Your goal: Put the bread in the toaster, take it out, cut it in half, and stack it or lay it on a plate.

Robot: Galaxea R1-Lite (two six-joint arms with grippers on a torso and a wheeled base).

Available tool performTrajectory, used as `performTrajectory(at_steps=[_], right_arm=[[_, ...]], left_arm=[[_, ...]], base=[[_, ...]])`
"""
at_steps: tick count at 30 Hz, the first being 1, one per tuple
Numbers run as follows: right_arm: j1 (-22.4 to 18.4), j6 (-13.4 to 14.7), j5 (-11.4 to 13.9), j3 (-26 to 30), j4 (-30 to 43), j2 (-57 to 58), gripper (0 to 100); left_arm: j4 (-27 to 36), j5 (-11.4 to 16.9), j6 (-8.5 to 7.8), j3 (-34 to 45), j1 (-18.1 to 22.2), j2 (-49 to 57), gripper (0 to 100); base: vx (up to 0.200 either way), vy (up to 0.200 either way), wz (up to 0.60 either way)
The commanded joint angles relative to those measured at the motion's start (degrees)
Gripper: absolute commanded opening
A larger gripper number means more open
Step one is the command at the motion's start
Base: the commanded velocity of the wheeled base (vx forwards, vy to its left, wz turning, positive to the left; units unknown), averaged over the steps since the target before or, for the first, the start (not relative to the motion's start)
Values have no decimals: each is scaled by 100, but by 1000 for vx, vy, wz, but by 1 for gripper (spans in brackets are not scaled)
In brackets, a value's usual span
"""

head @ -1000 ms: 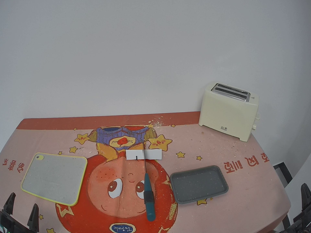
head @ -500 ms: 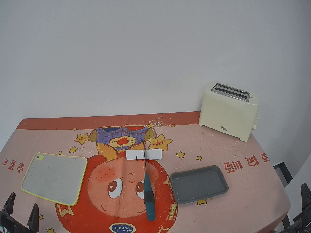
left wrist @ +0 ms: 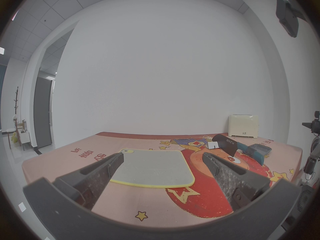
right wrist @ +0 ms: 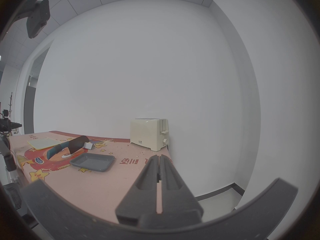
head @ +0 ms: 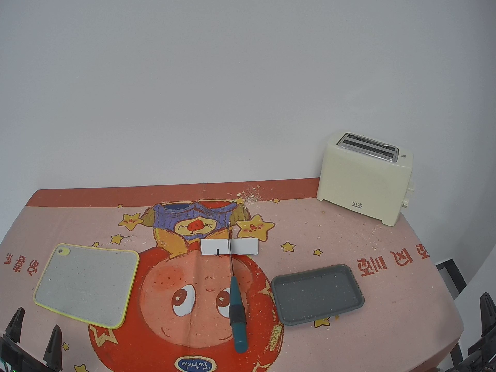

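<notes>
Nothing has moved since a second ago; the left gripper (left wrist: 162, 155) hangs at the desk's (head: 398, 311) front left corner, spread wide and empty; the cutting board (head: 87, 284) lies just beyond it; the knife (head: 237, 319) rests mid-desk near the front edge; the grey plate (head: 316, 294) lies beside it; the toaster (head: 364, 179) stands at the back right corner, its slots' contents untellable; the right gripper (right wrist: 159, 159) hangs off the front right corner, closed on nothing. I judge toasting already under way; next calls for securing bread.
</notes>
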State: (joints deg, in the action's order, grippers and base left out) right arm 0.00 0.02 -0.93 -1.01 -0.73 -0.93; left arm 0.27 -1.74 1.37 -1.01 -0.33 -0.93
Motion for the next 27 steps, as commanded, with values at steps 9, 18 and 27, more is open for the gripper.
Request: performTrajectory(at_steps=[9, 18, 27], right_arm=[[35, 103, 172, -1200, -164, -1015, 0], [264, 973, 286, -1507, -173, -2658, 0], [290, 1342, 849, -2105, -340, -4671, 0]], left_arm=[[0, -1, 4, 101, -2, 49, 100], [0, -1, 4, 101, -2, 49, 100], [0, -1, 4, 101, -2, 49, 100]], base=[[0, 0, 0], [0, 0, 0], [0, 0, 0]])
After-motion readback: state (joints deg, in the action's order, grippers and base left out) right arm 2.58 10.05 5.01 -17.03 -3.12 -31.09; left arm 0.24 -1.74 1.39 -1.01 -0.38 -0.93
